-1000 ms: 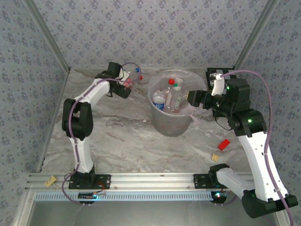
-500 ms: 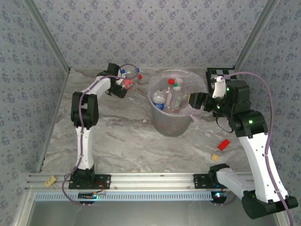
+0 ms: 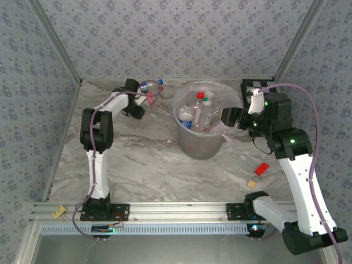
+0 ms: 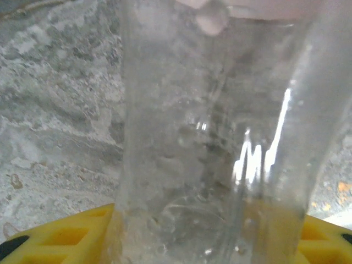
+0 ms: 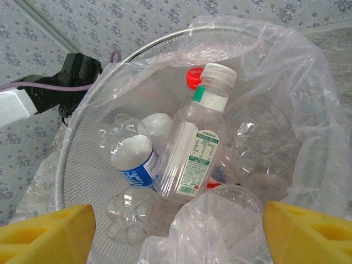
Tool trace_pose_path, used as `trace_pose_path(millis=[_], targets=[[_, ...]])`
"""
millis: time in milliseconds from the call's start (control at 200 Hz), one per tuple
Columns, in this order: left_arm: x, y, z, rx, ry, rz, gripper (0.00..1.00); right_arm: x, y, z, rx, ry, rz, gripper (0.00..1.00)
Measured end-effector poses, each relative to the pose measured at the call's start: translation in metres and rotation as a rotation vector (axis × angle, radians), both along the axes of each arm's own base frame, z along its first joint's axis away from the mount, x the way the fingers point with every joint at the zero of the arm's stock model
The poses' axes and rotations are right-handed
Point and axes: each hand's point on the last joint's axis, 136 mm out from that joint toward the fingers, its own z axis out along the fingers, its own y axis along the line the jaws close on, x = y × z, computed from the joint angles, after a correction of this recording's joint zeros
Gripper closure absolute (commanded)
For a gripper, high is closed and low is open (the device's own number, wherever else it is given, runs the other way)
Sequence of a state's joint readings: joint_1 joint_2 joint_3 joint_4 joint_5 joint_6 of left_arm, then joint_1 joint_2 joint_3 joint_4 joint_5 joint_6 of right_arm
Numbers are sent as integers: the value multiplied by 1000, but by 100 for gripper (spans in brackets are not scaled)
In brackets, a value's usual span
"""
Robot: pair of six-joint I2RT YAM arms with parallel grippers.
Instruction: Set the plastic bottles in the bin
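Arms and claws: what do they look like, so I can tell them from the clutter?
The left arm and right arm have white links, black joints and a purple cable trailing along each. Small green lights glow on the right arm. The left claw and right claw are black-bodied, with yellow pads.

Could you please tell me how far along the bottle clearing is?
Done: several bottles lie in the bin. In hand: the left claw has a clear bottle between its fingers; whether it grips yet isn't clear. The right claw hangs open at the bin's rim. Left: at least the blue-capped bottle nearby.
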State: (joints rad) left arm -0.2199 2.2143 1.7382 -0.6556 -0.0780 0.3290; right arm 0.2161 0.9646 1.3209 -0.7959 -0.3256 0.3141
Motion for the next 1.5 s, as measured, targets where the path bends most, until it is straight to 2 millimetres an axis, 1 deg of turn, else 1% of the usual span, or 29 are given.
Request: trace_pose_path(millis=[10,35,155,250,330,350,390,445,455,470,490,505,575,625,680,695,755,825,890,980,1035,1099,1169,1249,1354,1499], targets=[[-1,0,0,-1,3,-2,54,0,0,0,0,0,0,19],[-3,-1,0,-6,5,-4,55,0,0,0,0,0,0,19],[-12,-11,6,-35,18,-29,56,-1,1,1,3,-1,4,19],[-17,-22,25,-62,-5,-51,56,-1,2,2,7,-2,9,19],[-24,-28,55,-93,-55,-49,56,0,4,8,14,-12,18,20],[-26,-29,63,-100,-70,-43,59,0,4,11,17,-16,21,20],[-34,-30,81,-125,-98,-30,60,1,6,16,23,-27,28,20],[-47,-31,111,-170,-158,-4,60,3,8,23,34,-45,38,20],[-50,-30,113,-175,-165,1,60,2,9,25,36,-49,41,20],[-55,-31,124,-195,-187,9,60,3,10,27,40,-53,46,20],[-61,-31,131,-209,-206,19,60,3,11,29,45,-58,49,20],[-67,-31,141,-231,-229,28,60,4,13,31,48,-63,56,20],[-93,-29,168,-304,-306,75,59,7,21,39,62,-79,83,20],[-110,-28,183,-358,-356,115,60,10,30,45,72,-86,111,19],[-129,-27,195,-430,-404,152,61,15,43,52,81,-92,147,14],[-133,-27,196,-443,-413,163,62,17,47,54,81,-97,158,12],[-150,-28,204,-527,-451,190,63,23,67,63,86,-109,211,8],[-168,-32,213,-622,-493,206,68,28,93,74,91,-128,277,4],[-187,-44,224,-702,-526,179,68,31,117,82,97,-142,334,0],[-213,-69,249,-803,-560,83,67,37,148,93,107,-158,398,0],[-225,-83,264,-850,-577,18,68,43,161,98,113,-165,419,0],[-236,-96,277,-881,-584,-44,68,55,173,102,121,-171,433,0],[-243,-108,284,-895,-581,-96,68,67,183,104,131,-170,446,0],[-248,-118,282,-895,-562,-131,68,77,194,100,148,-154,471,0],[-242,-122,272,-865,-543,-111,67,83,202,93,175,-122,498,0],[-235,-126,270,-841,-533,-99,67,87,202,91,207,-97,522,5]])
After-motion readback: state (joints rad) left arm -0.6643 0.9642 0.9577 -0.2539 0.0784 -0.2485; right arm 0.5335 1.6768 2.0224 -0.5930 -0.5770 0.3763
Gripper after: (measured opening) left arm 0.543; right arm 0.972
